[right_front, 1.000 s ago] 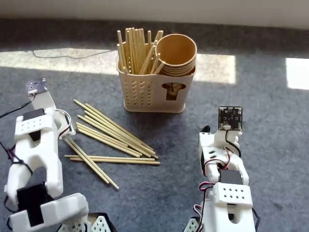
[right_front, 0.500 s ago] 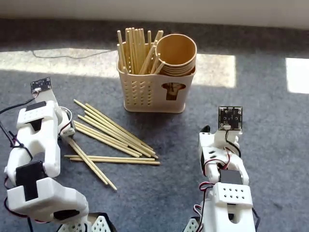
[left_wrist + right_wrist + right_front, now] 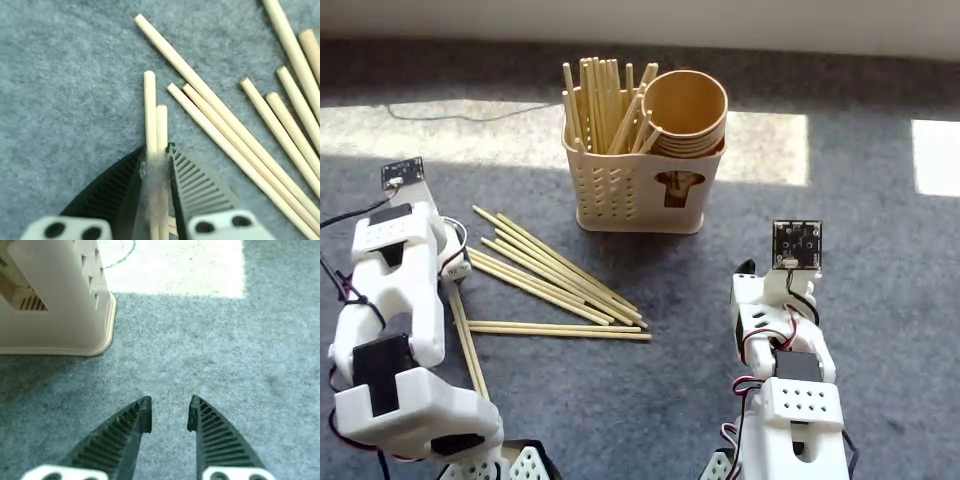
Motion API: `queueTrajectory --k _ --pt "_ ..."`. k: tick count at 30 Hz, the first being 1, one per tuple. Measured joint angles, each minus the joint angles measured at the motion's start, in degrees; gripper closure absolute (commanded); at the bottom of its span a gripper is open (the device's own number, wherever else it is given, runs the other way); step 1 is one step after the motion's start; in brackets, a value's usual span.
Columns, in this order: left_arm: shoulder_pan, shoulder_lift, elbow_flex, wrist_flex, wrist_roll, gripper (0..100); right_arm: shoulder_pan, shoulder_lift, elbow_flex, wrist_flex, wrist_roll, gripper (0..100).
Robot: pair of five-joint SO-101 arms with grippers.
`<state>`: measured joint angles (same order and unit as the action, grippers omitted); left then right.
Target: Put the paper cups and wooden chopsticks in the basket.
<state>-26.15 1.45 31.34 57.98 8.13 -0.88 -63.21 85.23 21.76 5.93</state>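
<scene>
The cream basket (image 3: 640,190) stands at the back middle of the carpet, with stacked paper cups (image 3: 685,110) and several upright chopsticks (image 3: 603,100) inside. Several loose wooden chopsticks (image 3: 555,275) (image 3: 240,145) lie fanned on the carpet in front of it. My left gripper (image 3: 455,275) (image 3: 156,149) is at the left end of that pile, shut on two chopsticks (image 3: 155,120) that run back alongside the arm (image 3: 468,345). My right gripper (image 3: 167,415) (image 3: 750,275) hangs open over bare carpet, to the front right of the basket (image 3: 55,300).
Grey carpet covers the whole work area, with sunlit patches behind and right of the basket. A thin cable (image 3: 450,115) lies at the back left. Open carpet lies between the two arms and right of the basket.
The left arm dropped onto the pile's left end and closed on two chopsticks. Their free ends have swung from pointing front-right to lying alongside the arm. The right arm is unmoved.
</scene>
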Motion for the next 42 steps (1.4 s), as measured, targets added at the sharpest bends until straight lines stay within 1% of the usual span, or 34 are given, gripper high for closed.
queueTrajectory --k 8,11,21,27,32,38,42 --pt "3.4 -7.6 -0.3 2.5 0.0 99 0.0 0.0 0.0 0.0 0.0 86.5" --pt "4.5 -11.7 -0.3 2.6 2.6 99 0.0 0.0 0.0 0.0 0.0 86.5" --pt "5.6 -31.2 -0.3 2.6 3.6 99 0.0 0.0 0.0 0.0 0.0 86.5" --pt "11.2 -43.1 -0.3 2.6 3.6 99 0.0 0.0 0.0 0.0 0.0 86.5" --pt "16.9 -49.2 -2.7 2.7 3.6 99 0.0 0.0 0.0 0.0 0.0 86.5" --pt "22.0 -51.1 -12.0 2.5 3.6 99 0.0 0.0 0.0 0.0 0.0 86.5" --pt "24.9 -51.1 -16.7 -1.6 3.6 99 0.0 0.0 0.0 0.0 0.0 86.5"
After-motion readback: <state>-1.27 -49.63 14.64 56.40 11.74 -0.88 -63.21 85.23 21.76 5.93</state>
